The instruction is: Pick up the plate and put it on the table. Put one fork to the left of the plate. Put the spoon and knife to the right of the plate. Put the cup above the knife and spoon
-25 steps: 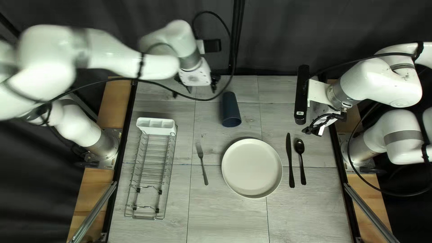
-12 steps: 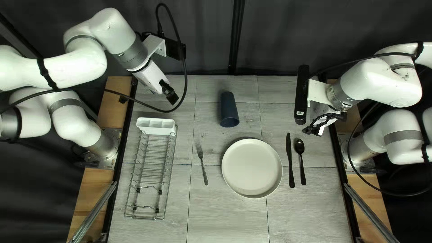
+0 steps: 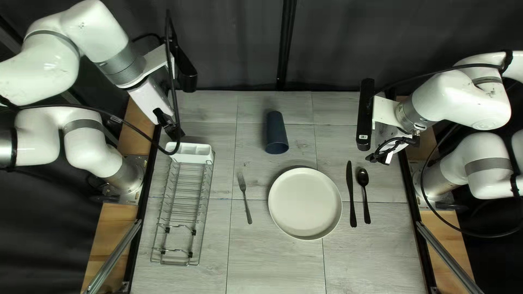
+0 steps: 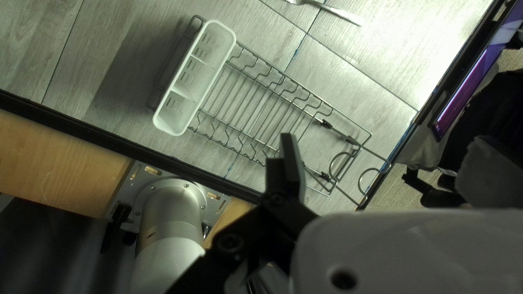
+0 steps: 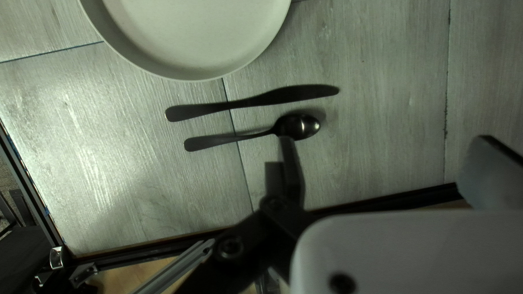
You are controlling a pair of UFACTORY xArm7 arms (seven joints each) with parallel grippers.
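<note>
On wood-grained table (image 3: 278,267), round matte plate (image 3: 305,203), tapered blue cup (image 3: 276,130), left gripper (image 3: 176,133), right gripper (image 3: 383,157), jaws apart on both.

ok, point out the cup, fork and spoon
Cup (image 3: 277,130): top left view, side wall
Fork (image 3: 247,208): top left view, handle
Spoon (image 5: 299,126): right wrist view, bowl

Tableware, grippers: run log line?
round white plate set; silver fork left; black knife, black spoon right; dark blue cup above plate, not cutlery; left gripper open; right gripper open
</note>
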